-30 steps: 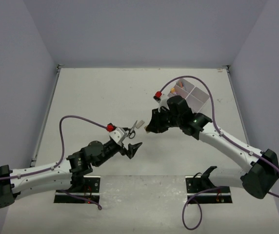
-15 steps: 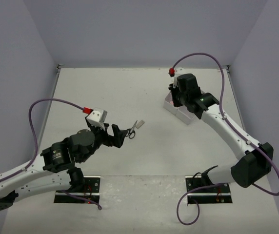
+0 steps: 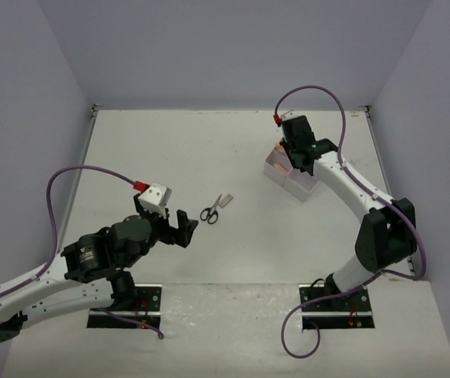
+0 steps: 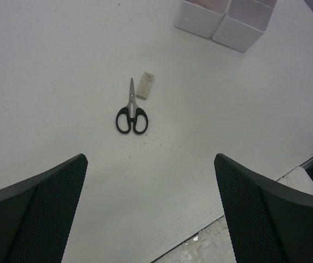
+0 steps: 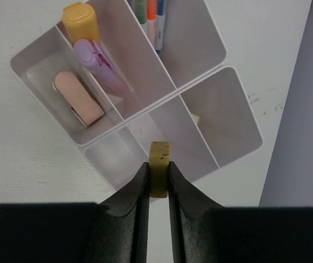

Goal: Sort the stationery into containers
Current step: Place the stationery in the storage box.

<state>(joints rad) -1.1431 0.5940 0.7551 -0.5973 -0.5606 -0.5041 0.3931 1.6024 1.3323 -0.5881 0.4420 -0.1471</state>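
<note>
The right hand [image 5: 158, 174] is now hanging over the white box [image 5: 134, 60] at the far right of the surface [image 3: 154, 150], having swung there from the middle, and is staying clamped on a small yellowish eraser [image 5: 158, 164]. The left hand [image 4: 150, 159], fingers wide apart, is sitting further back toward its base than a second ago. The black-handled scissors [image 4: 131, 112] are lying ahead of it, a second eraser [image 4: 145, 85] just beside the blade tips.
</note>
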